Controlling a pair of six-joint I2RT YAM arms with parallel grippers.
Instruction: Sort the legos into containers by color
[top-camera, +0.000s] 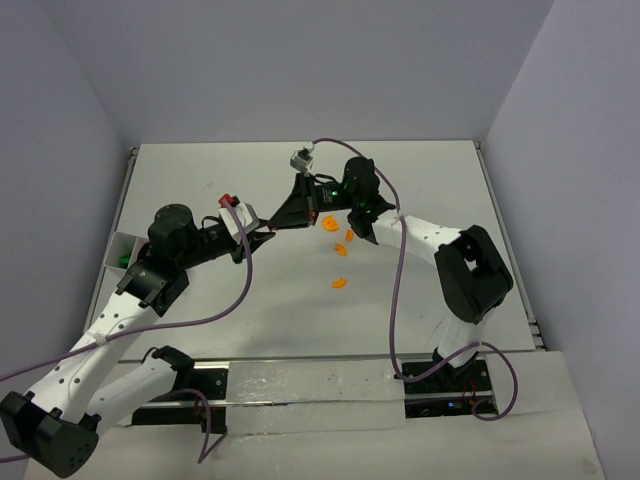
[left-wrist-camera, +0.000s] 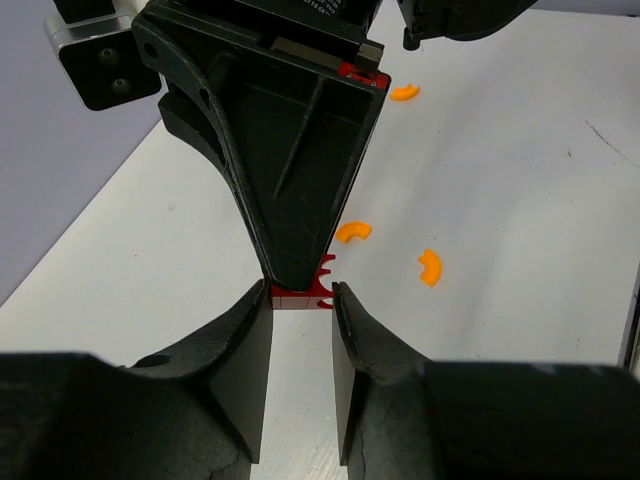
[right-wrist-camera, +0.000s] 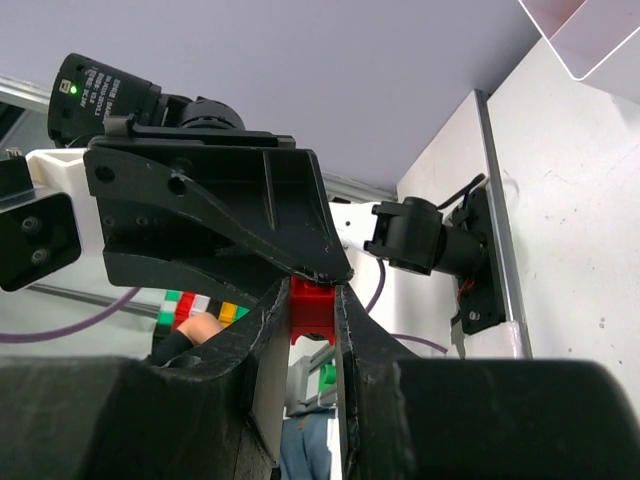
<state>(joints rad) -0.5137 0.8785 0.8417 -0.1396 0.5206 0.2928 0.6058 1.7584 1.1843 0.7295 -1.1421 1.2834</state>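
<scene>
A white surface (top-camera: 300, 330) lies between pale grey walls. Above its middle the two hands meet tip to tip around a small red toothed plastic lego piece (left-wrist-camera: 300, 293). The right hand (right-wrist-camera: 312, 300) is narrow and pinches the piece. The left hand (left-wrist-camera: 302, 300) has its fingers (left-wrist-camera: 245, 340) close against the piece's two sides; I cannot tell whether they grip. Just right of the hands, four orange curved plastic half-rings (top-camera: 338, 282) lie loose. At the far left sits a white low-walled plastic tray (top-camera: 118, 245) holding green pieces (top-camera: 122, 262).
</scene>
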